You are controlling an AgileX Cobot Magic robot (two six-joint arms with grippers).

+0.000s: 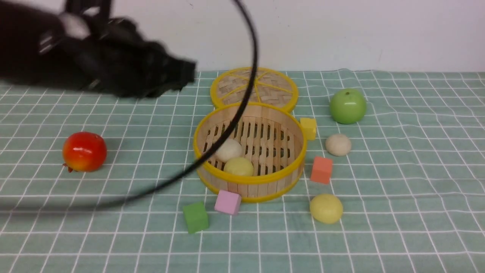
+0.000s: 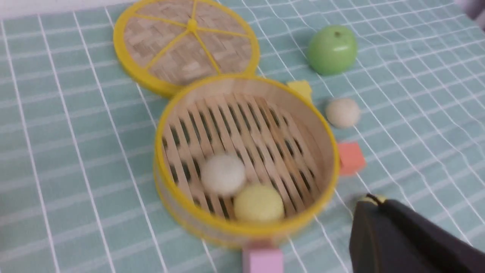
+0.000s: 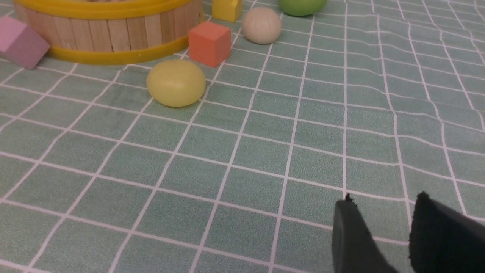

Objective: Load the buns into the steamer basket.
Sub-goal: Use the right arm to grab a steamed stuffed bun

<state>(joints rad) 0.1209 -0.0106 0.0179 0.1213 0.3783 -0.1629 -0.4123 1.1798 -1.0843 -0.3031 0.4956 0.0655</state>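
Observation:
The steamer basket stands mid-table with a cream-white bun and a pale yellow bun on its slatted floor. Right of it on the cloth lie another cream bun and another yellow bun. My left gripper, blurred, hangs high at the left, away from the basket; in the left wrist view its fingers meet, shut on nothing. The right gripper is open and empty, low over bare cloth, well short of the yellow bun and cream bun.
The woven lid lies behind the basket. A green apple sits back right, a red fruit left. Yellow, orange, pink and green cubes ring the basket. A black cable sweeps across it.

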